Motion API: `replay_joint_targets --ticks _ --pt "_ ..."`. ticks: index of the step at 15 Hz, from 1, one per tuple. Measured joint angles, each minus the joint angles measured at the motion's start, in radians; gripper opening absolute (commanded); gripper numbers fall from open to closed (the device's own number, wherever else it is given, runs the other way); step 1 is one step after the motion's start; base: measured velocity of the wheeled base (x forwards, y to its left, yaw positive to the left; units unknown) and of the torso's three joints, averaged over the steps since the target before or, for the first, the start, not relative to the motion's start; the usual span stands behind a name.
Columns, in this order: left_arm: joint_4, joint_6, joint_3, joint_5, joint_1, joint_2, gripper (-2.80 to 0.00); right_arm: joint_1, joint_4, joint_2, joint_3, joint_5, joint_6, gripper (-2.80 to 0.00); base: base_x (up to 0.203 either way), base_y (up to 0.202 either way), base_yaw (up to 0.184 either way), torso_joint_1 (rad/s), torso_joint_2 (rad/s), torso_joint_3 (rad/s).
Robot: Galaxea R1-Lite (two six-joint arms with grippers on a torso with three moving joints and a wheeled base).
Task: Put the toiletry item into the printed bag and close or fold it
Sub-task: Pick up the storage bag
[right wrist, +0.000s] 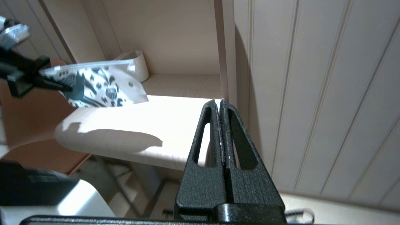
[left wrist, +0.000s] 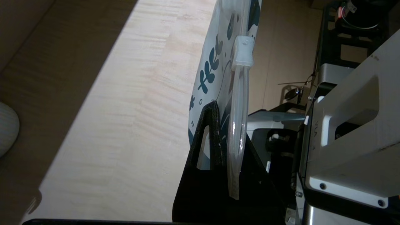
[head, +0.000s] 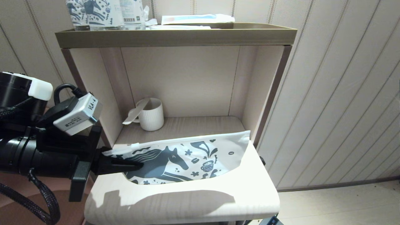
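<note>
Head view: printed bag (head: 190,157) in left claw (head: 137,164)

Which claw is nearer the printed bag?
Left. The left claw is shut on the printed bag, holding it over the shelf; the right claw is shut, empty, off to the bag's right.

Left tool (head: 137,164) clamped; right tool (right wrist: 219,101) closed, empty.

The bag (head: 190,156) pinched in the left claw (head: 137,163) is glossy, smooth plastic with a clear zip strip. Beneath it the shelf (head: 187,200) looks like pale matt wood grain. Beyond the claw stands a ribbed matt mug (head: 152,116); the claw fingers (right wrist: 215,134) are textured black plastic.
</note>
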Motion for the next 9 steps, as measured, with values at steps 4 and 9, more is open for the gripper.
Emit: replay_joint_targets --ticks 4,9 --pt "0.015 0.008 -0.043 0.061 -0.002 0.012 -2.80 0.001 0.222 0.435 -0.354 0.021 -0.033 -2.80 0.000 0.000 0.000 0.000 0.00 0.000" --pt "0.239 0.079 -0.294 0.167 -0.093 0.071 -2.80 0.196 0.481 0.833 -0.753 -0.003 -0.075 -2.80 0.000 0.000 0.000 0.000 0.00 0.000"
